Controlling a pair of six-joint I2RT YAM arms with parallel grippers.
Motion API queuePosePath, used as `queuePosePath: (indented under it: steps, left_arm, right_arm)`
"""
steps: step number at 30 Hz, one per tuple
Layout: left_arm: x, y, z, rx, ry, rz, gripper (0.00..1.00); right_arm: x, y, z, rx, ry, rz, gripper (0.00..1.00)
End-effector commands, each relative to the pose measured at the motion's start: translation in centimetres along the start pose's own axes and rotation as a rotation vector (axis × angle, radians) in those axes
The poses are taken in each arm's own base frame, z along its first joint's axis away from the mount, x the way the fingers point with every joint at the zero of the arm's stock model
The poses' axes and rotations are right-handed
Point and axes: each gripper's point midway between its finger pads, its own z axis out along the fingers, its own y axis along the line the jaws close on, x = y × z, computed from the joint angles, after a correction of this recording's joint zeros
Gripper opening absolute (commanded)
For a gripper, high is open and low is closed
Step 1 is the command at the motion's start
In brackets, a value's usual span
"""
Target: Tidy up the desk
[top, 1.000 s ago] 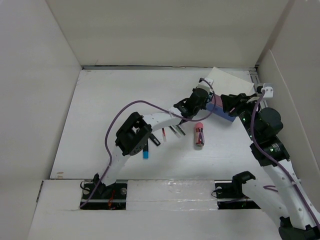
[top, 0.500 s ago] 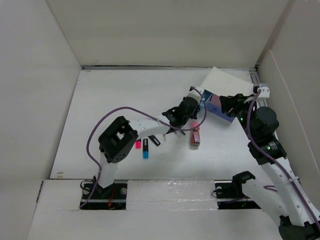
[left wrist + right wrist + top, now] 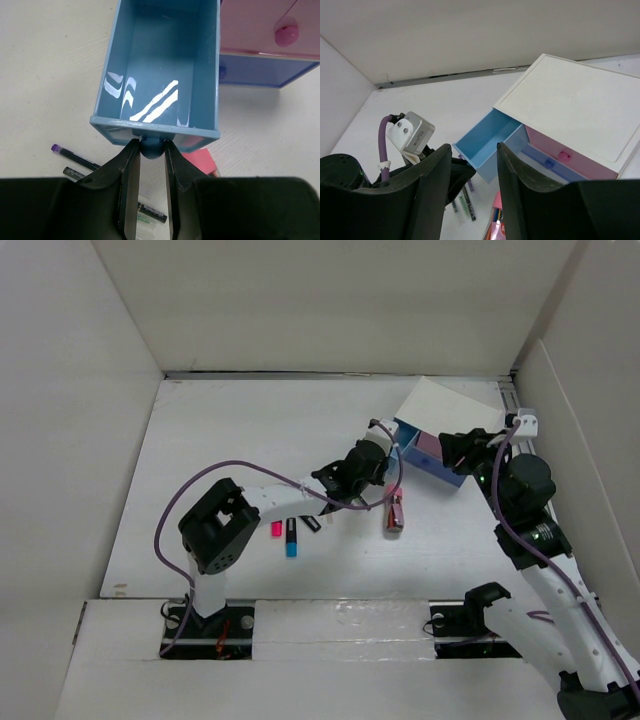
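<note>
Desk point(image 3: 230, 440) spreads white before us, pens point(image 3: 75, 156) and a pink case point(image 3: 396, 510) loose near its middle. Our left gripper point(image 3: 149, 152) is clamped on the knob point(image 3: 150, 148) of the blue drawer point(image 3: 160, 60), standing open from the small box point(image 3: 570, 105) and empty. Right gripper point(image 3: 473, 150) hovers, fingers apart, holding nothing. We judge: opening storage. Next calls for releasing the knob and fetching a pen.

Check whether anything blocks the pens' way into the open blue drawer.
The blue drawer stands open on top with nothing visible inside. Only the left claw, shut on the knob at its front, sits between it and the pens lying just outside that front.
</note>
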Motion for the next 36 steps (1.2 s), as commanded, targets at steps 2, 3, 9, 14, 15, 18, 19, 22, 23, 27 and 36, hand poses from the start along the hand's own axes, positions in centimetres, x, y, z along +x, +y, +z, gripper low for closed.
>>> queuePosePath:
  steps: [2,3,9,14,15,18,19,22,23,27,36]
  left_arm:
    - [-2.4,-0.7,-1.3,0.014,-0.067,-0.018,0.00]
    - [-2.3,-0.6,-1.4,0.009,-0.068,-0.013,0.00]
    - [-1.7,-0.3,-0.8,-0.006,-0.069,-0.010,0.00]
    - [-1.7,-0.4,-1.3,0.006,-0.080,-0.028,0.00]
    - [-1.8,-0.3,-1.5,0.008,-0.084,-0.031,0.00]
    - [-1.5,0.0,-2.0,0.006,-0.086,-0.029,0.00]
    - [-1.6,-0.1,-2.0,0.010,-0.086,-0.029,0.00]
    - [-1.5,-0.3,-2.1,0.025,-0.084,-0.029,0.00]
    - [-1.5,-0.3,-2.1,0.026,-0.082,-0.028,0.00]
    - [-2.1,-0.3,-2.6,0.027,-0.097,-0.034,0.00]
    - [-1.2,-0.8,-2.6,0.043,-0.077,-0.030,0.00]
  right_arm:
    - [-1.6,0.1,-0.1,-0.003,-0.060,0.003,0.47]
    - [-1.4,0.1,-0.1,-0.002,-0.057,0.001,0.47]
    - [0.1,-0.6,0.8,0.024,-0.022,-0.002,0.47]
    - [2.1,-1.6,2.3,0.063,0.023,-0.002,0.18]
    - [3.0,-1.8,2.9,0.071,0.049,-0.002,0.11]
    - [4.1,-2.4,3.9,0.101,0.077,0.003,0.03]
    - [4.4,-2.5,4.1,0.105,0.087,0.003,0.03]
    - [5.1,-3.2,4.7,0.126,0.103,0.014,0.03]
    - [5.2,-3.3,4.8,0.122,0.108,0.019,0.03]
    - [4.7,-3.2,5.0,0.109,0.080,0.027,0.03]
    - [8.1,-4.9,6.8,0.141,0.171,0.047,0.00]
